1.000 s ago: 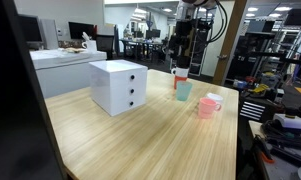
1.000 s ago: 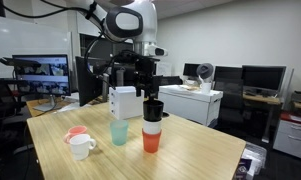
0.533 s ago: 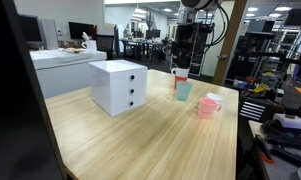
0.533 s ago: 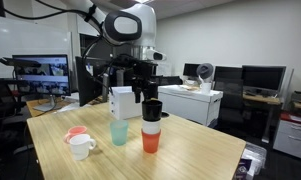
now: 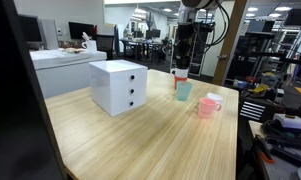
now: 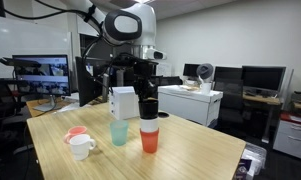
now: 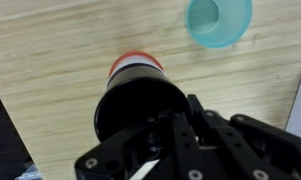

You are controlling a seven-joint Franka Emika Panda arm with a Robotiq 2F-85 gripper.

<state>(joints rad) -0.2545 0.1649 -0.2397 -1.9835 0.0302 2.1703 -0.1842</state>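
office lab, desks and monitors behind a pale wooden worktop (image 6: 205, 150). the claw (image 6: 147, 96) looks pinched together on the rim of the black cup (image 6: 148, 110), which sits directly beneath it, nested in a white cup inside an orange cup (image 6: 149, 140). a teal cup (image 6: 119, 133) stands just beside. held by one wall only, the black cup could tilt, or drag the orange cup along and knock the teal one. a second ago the jaws stood wider, and the black cup has since nudged slightly toward the teal cup.

Matt black plastic cup (image 7: 140, 105), wood-grain table (image 7: 50, 60)
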